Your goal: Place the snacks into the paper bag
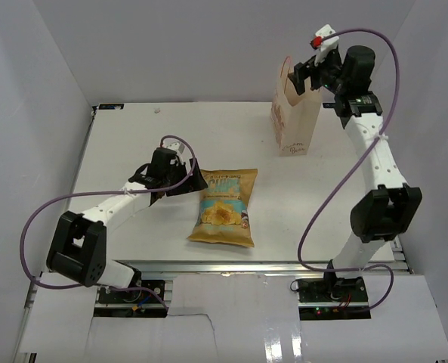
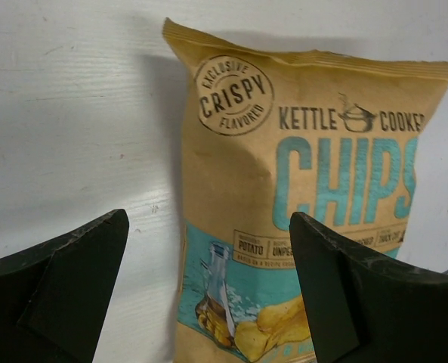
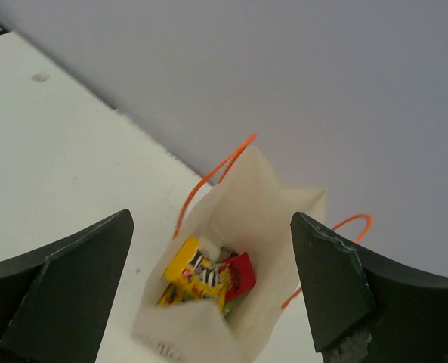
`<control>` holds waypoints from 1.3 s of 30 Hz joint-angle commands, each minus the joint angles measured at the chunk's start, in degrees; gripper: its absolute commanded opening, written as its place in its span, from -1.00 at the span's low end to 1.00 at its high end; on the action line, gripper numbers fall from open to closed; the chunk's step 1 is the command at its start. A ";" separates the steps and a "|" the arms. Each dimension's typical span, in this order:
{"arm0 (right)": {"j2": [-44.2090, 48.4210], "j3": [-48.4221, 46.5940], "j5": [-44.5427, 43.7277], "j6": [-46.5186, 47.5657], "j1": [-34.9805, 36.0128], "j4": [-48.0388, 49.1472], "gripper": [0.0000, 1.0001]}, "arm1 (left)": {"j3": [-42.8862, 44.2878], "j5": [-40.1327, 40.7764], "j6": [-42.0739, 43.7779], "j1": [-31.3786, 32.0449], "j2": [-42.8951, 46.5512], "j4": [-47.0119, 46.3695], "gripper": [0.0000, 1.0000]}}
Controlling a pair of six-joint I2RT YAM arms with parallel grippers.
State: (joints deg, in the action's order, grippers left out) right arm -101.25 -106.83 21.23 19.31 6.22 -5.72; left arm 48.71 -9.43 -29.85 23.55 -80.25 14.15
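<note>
The white table (image 1: pixel 133 144) stands inside a pale grey booth, with a back wall (image 1: pixel 208 45) behind it, a left wall (image 1: pixel 20 113) and a right wall (image 1: pixel 439 113). Its top is scuffed and faintly streaked (the left wrist view shows this best). A small dark speck (image 1: pixel 157 110) sits near the far edge. Along the near edge runs a silvery metal rail (image 1: pixel 231 266). In front of the rail lie white sheets (image 1: pixel 284 333), one crossed by a ragged dark line (image 1: pixel 186 311).
</note>
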 commanded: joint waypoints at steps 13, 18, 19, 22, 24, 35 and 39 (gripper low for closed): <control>30.49 44.31 33.52 9.51 -1.21 -16.78 0.82 | 17.12 -11.83 -5.83 -1.49 -21.87 -0.35 0.96; 32.17 47.15 35.81 11.80 -0.94 -20.56 0.82 | 15.19 -16.14 -8.99 -3.24 -23.20 -3.95 0.96; 32.17 47.50 35.98 12.15 -0.94 -21.96 0.82 | 14.58 -17.19 -9.70 -3.68 -22.24 -5.26 0.96; 31.56 48.81 36.16 12.77 -0.24 -24.24 0.84 | 12.99 -20.53 -12.77 -5.88 -20.13 -9.92 0.96; 30.86 50.13 36.33 12.77 1.16 -25.31 0.87 | 13.69 -22.99 -14.27 -7.29 -20.30 -11.60 0.96; 29.89 53.48 34.41 7.23 5.73 -21.09 0.93 | 23.36 -31.61 -14.54 -7.73 -32.51 -8.98 0.96; 29.97 54.62 33.70 6.44 5.65 -20.39 0.93 | 26.34 -28.72 -11.82 -6.94 -34.61 -3.53 0.92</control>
State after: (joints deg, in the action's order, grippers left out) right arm -71.68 -53.32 55.00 27.14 11.75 -28.14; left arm 71.88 -38.13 -43.92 15.92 -115.07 6.87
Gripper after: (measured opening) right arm 0.962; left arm 0.967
